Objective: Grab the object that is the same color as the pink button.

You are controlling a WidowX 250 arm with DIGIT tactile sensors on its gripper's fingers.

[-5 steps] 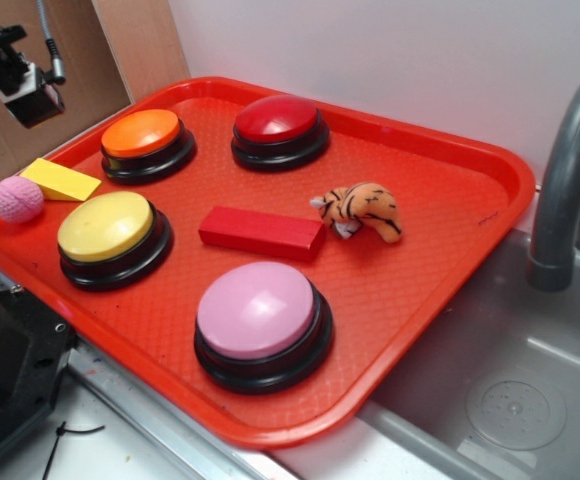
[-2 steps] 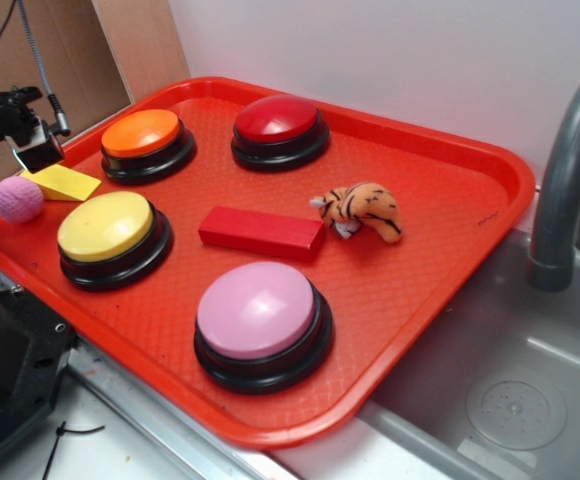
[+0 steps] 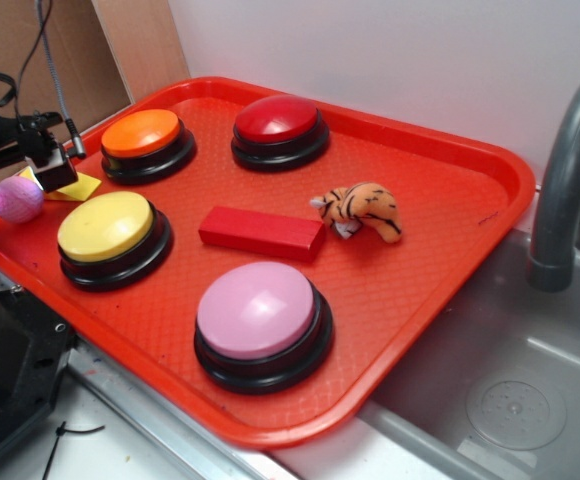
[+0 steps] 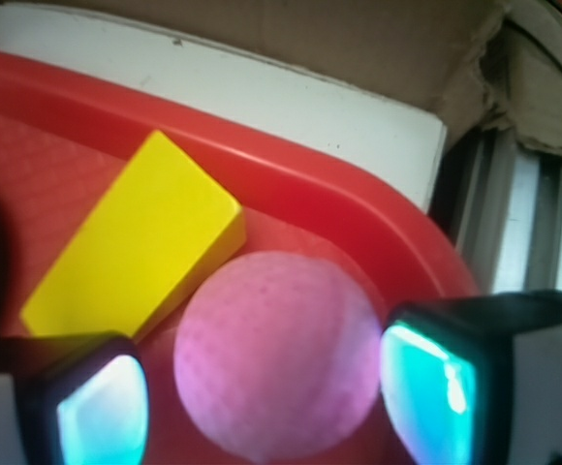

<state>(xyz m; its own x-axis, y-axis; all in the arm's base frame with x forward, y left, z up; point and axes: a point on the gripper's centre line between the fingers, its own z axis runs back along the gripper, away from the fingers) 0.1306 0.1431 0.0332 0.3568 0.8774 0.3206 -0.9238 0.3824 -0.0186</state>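
The small pink knitted ball (image 3: 17,199) (image 4: 276,354) lies in the far left corner of the red tray (image 3: 450,190), touching the yellow wedge block (image 3: 78,186) (image 4: 131,242). My gripper (image 3: 15,180) (image 4: 262,402) has come down around the ball and stands open, one finger on each side of it, with small gaps showing in the wrist view. The large pink button (image 3: 260,315) sits on its black base at the tray's front, far from the gripper.
Yellow (image 3: 110,232), orange (image 3: 145,140) and red (image 3: 280,125) buttons, a red block (image 3: 260,230) and a toy tiger (image 3: 360,208) share the tray. The tray's raised rim (image 4: 339,208) runs just behind the ball. A sink and faucet (image 3: 570,180) lie at the right.
The gripper has come down and toward the pink ball from above the tray's corner; its fingers now flank the ball. Nothing else moved.
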